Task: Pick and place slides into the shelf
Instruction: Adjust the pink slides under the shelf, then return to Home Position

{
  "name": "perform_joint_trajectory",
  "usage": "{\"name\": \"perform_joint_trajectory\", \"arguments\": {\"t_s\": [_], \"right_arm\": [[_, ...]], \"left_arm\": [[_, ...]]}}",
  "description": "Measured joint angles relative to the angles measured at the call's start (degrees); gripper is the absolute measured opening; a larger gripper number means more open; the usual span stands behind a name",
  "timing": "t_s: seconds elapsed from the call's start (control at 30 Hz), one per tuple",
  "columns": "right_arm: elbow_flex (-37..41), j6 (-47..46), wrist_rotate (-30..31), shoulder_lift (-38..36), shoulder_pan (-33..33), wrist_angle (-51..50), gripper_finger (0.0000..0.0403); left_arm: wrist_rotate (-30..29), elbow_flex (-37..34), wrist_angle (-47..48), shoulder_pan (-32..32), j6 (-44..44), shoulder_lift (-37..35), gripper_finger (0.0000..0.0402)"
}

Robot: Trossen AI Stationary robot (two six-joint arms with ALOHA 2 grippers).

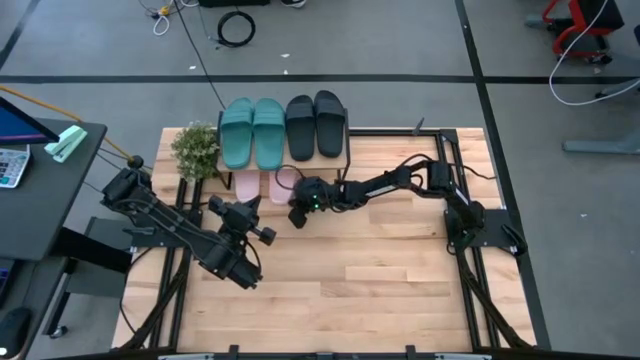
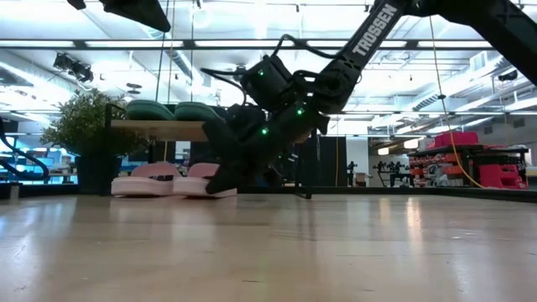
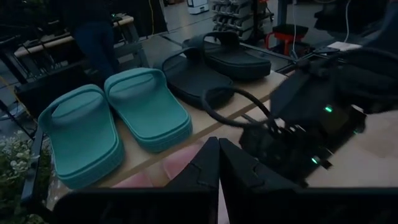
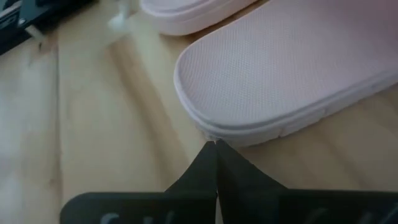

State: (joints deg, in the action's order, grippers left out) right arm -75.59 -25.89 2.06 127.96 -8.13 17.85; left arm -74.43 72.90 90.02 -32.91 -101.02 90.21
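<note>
Slides first: on the shelf (image 1: 347,140) top board, from left to right, sit two teal slides (image 1: 253,130) and then two black slides (image 1: 314,124), all lined up neatly at the far edge of the tabletop (image 1: 380,280). The two pink slides (image 1: 262,183) are down on the lower level under that board, sticking out toward the near side, side by side. A potted plant (image 1: 196,150) stands just left of the shelf.

My left gripper (image 3: 217,155) hangs near the left-centre of the tabletop, fingers together and empty, looking up over the shelf. It's basically waiting.

The right gripper (image 4: 216,149) is the one at work. It's reached across from the right and sits low, right at the near end of the right-hand pink slide (image 4: 292,74), fingers pressed together with the tips touching or nearly touching the sole's rim. It's holding nothing, so I'd guess I'm nudging that slide farther in under the top board rather than carrying it.

To do that well, I'd push along the slide's length, straight toward the far side, keeping the tips low on the sole edge so they don't ride up over it. Go slow, since an off-centre push could swing it into its pink neighbour or against the shelf's thin black leg.
</note>
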Motion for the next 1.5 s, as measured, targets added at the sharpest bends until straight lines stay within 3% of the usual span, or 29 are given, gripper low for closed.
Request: {"name": "perform_joint_trajectory", "arguments": {"t_s": [0.27, 0.43, 0.67, 0.93, 1.07, 1.3, 1.5], "right_arm": [[0.0, 0.66, -1.64, 0.0, -2.07, 0.02, 0.0], [0.0, 1.16, -3.29, 0.0, 0.11, 0.03, 0.0], [0.0, 3.68, 3.12, -0.02, 3.65, 0.02, 0.0001], [0.0, 8.23, 4.33, -2.03, 6.43, -0.43, 0.0003], [0.0, 11.61, 9.88, -6.46, 8.94, -4.18, 0.0002], [0.0, 13.92, 24.21, -20.1, 13.14, -25.57, 0.0003], [0.0, 13.06, 27.52, -32.35, 17.14, -38.18, 0.0005]], "left_arm": [[0.04, 0.0, 0.0, 0.0, 0.18, 0.0, 0.0004], [0.07, 0.0, 0.0, 0.0, 0.22, 0.0, 0.0015], [0.1, 0.0, 0.0, 0.0, 1.65, 0.0, 0.0005], [0.81, -0.02, 0.0, 0.0, 1.67, 0.0, 0.0017], [1.14, -0.04, 0.0, -0.76, 1.68, 0.01, 0.0012], [1.2, -0.04, 0.0, -3.82, 1.84, 0.02, 0.001], [0.96, -0.04, 0.0, -6.02, 6.03, -1.69, 0.0025]]}}
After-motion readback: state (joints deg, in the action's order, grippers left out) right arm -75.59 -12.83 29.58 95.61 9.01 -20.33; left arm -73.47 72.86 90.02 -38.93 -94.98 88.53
